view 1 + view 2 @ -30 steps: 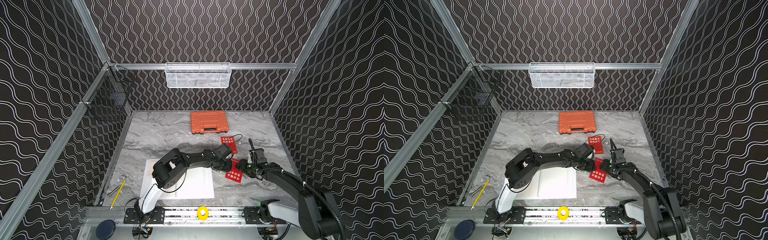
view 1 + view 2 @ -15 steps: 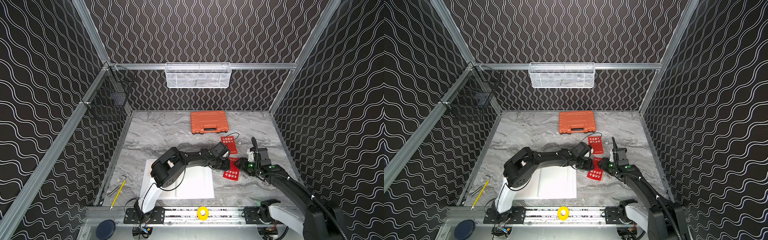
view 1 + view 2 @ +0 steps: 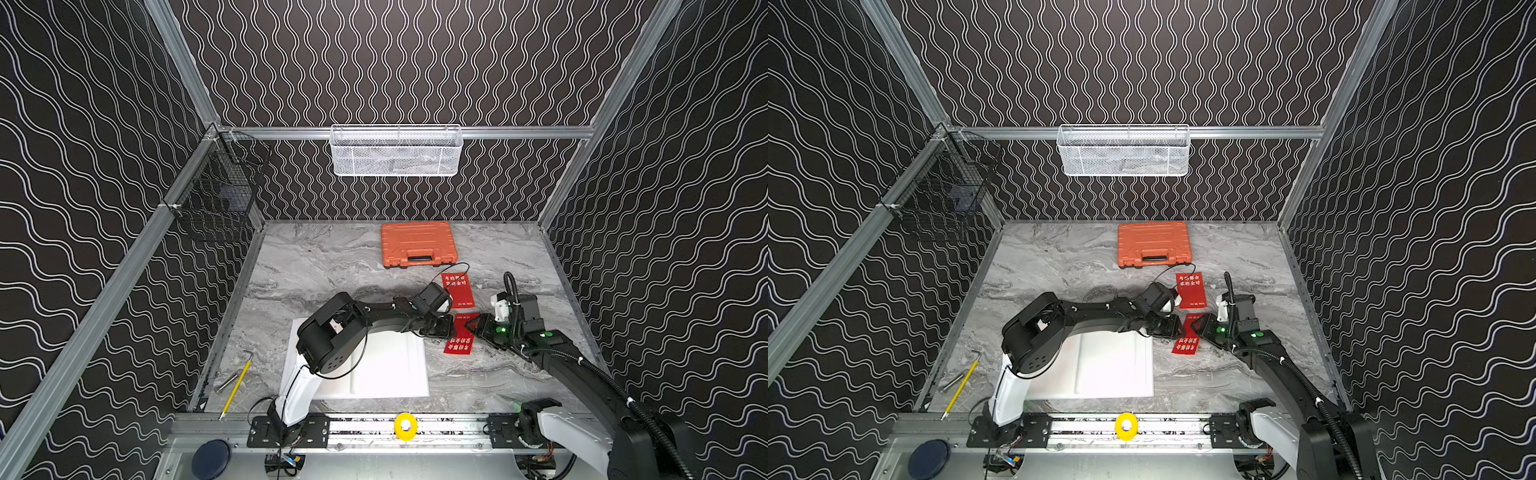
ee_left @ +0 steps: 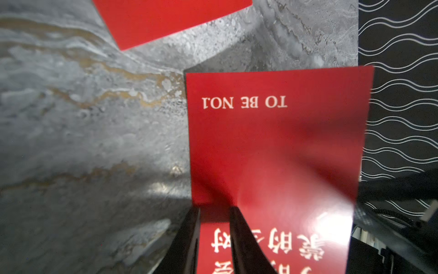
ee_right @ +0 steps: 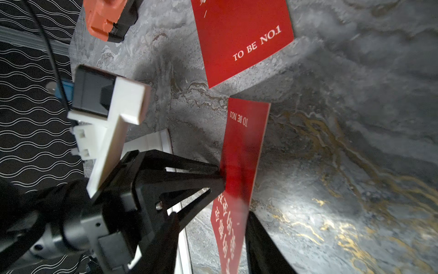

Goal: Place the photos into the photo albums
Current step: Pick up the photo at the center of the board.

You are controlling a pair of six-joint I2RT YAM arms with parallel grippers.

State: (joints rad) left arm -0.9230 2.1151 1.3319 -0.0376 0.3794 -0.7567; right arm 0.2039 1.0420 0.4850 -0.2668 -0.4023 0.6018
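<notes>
Album (image 3: 386,365) flat on table (image 3: 332,270), near-left of centre. Left gripper (image 5: 219,176) pinches red card (image 3: 459,343) by its left edge, just right of album, card tilted off table. Right gripper (image 5: 212,215) jaws apart, straddling same card. Second card (image 3: 458,289) flat just beyond

Tabletop layout: album front centre, case at rear.
The photo album (image 3: 386,365) lies front centre on the tabletop (image 3: 316,266), with the tool case (image 3: 417,243) behind it at the rear. The far photo (image 3: 457,289) lies before the case. The near photo (image 3: 459,343) sits just right of the album, between the left end effector (image 3: 451,330) and the right end effector (image 3: 477,329).
</notes>
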